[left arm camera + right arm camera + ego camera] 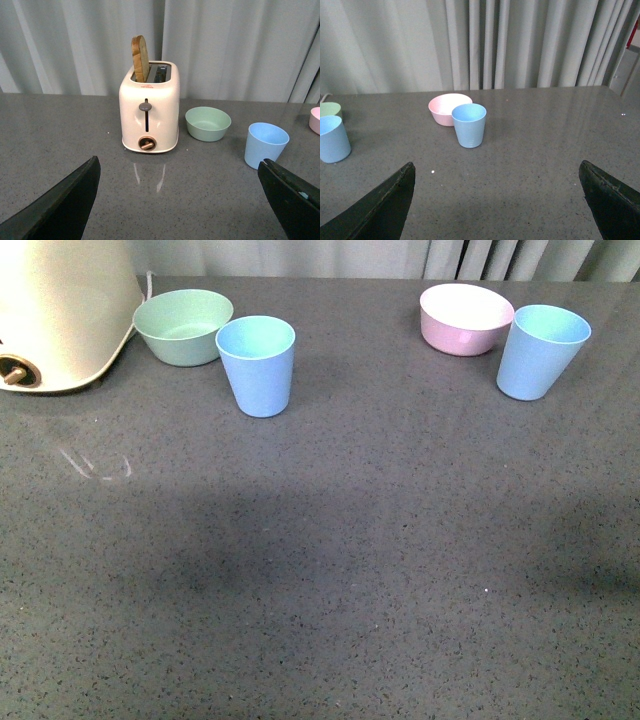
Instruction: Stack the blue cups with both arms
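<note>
Left gripper (180, 165) and right gripper (496, 167): jaws wide apart, both empty. Looks like pre-approach, no cup grasped yet. Left blue cup (257, 365) stands far-left, just beside green bowl (183, 327). Right blue cup (540, 352) stands far-right, beside pink bowl (465, 318). Next: each gripper goes to its own cup, clearing the bowl. No legible writing; the red mark on toaster (149, 112) is too small to read.

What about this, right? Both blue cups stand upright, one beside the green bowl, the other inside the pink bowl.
Not quite. The right blue cup stands on the table beside the pink bowl, not inside it, as the front view shows. Both stand upright, and the left blue cup is beside the green bowl.
</note>
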Robot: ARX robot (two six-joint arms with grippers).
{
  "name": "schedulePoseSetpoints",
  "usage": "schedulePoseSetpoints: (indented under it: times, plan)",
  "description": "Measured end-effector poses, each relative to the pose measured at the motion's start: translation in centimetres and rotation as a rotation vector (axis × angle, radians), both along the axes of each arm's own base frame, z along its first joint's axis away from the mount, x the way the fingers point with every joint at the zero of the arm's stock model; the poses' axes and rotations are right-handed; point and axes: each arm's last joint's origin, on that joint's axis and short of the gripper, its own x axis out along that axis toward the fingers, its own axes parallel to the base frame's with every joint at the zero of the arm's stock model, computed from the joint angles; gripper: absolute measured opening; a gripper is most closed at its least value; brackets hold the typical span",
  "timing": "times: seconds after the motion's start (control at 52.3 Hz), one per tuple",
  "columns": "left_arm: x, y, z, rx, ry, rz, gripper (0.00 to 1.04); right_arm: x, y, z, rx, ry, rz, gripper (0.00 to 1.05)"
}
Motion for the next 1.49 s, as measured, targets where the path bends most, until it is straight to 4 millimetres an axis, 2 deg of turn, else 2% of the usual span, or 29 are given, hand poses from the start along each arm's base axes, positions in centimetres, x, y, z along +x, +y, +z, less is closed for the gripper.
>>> schedulePoseSetpoints:
  times: [0.497,0.535,0.592,0.65,0.745,0.898,1.013,1.089,1.166,1.357,1.49]
  plan:
    - [0.0,0.0,0.0,0.0,0.0,-0.001,0.96,0.0,0.0,0.0,0.0,0.0,0.0,0.96]
    - [0.0,0.0,-0.1,-0.002,0.095,-0.063,0.96,0.0,0.0,0.0,0.0,0.0,0.0,0.96]
    - [0.4,-0.2,0.0,-0.037,0.362,-0.186,0.96,0.0,0.0,0.0,0.0,0.0,0.003,0.96]
    - [1.2,-0.2,0.0,-0.058,0.462,-0.224,0.96,0.0,0.0,0.0,0.0,0.0,0.002,0.96]
    - [3.9,-0.3,0.9,-0.065,0.505,-0.248,0.96,0.0,0.0,0.0,0.0,0.0,0.001,0.96]
    - [10.6,-1.6,3.2,-0.067,0.501,-0.287,0.96,0.0,0.0,0.0,0.0,0.0,0.0,0.96]
    - [15.2,-3.8,3.2,-0.116,0.574,-0.332,0.96,0.0,0.0,0.0,0.0,0.0,0.0,0.96]
    - [18.2,-5.8,2.2,-0.129,0.624,-0.322,0.96,0.0,0.0,0.0,0.0,0.0,0.0,0.96]
    - [20.0,-7.3,1.5,-0.131,0.662,-0.313,0.96,0.0,0.0,0.0,0.0,0.0,0.0,0.96]
    - [22.5,-10.1,0.6,-0.133,0.705,-0.321,0.96,0.0,0.0,0.0,0.0,0.0,0.0,0.96]
    - [24.4,-11.4,0.0,-0.109,0.728,-0.279,0.96,0.0,0.0,0.0,0.0,0.0,0.0,0.96]
